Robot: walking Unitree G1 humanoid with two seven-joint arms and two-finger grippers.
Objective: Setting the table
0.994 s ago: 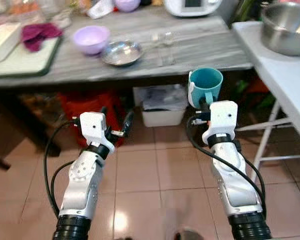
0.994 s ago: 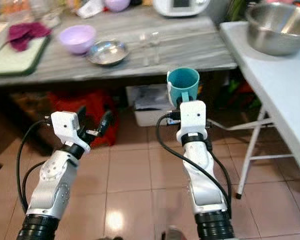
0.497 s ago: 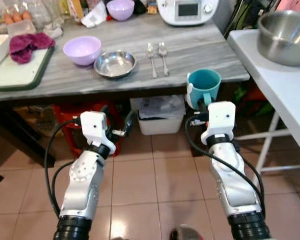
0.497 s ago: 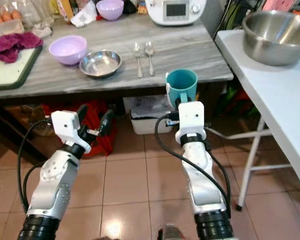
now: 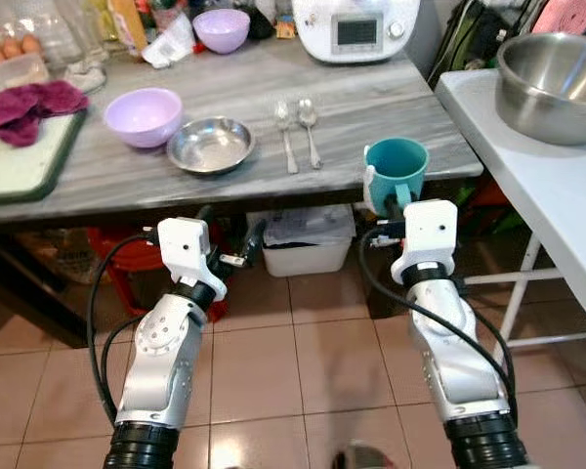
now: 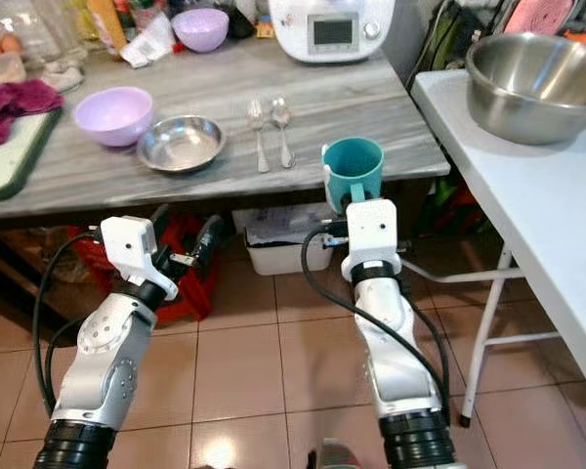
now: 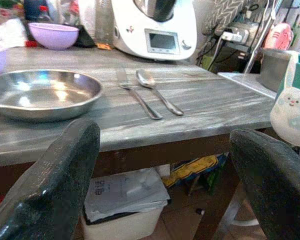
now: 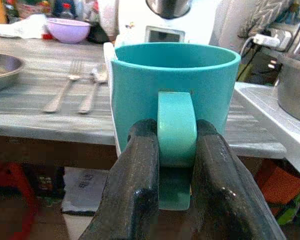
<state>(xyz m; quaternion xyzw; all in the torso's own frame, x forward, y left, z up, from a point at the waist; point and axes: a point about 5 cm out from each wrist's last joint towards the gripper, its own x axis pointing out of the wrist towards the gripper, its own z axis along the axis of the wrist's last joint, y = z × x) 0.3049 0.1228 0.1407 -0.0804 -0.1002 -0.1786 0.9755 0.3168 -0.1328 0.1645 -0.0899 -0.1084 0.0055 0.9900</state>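
Note:
My right gripper is shut on the handle of a teal mug, which it holds upright in front of the near edge of the grey wooden table. In the right wrist view the two black fingers clamp the mug's handle. On the table lie a steel plate, a fork and a spoon, and a lilac bowl. My left gripper is open and empty, a little above table height in front of the plate.
A white kitchen machine and a second lilac bowl stand at the back. A big steel bowl sits on a white folding table to the right. A cutting board with a purple cloth lies at the left. A bin stands under the table.
The camera has come closer to the table, so more of the tabletop shows. Both arms keep the same pose, the mug still held.

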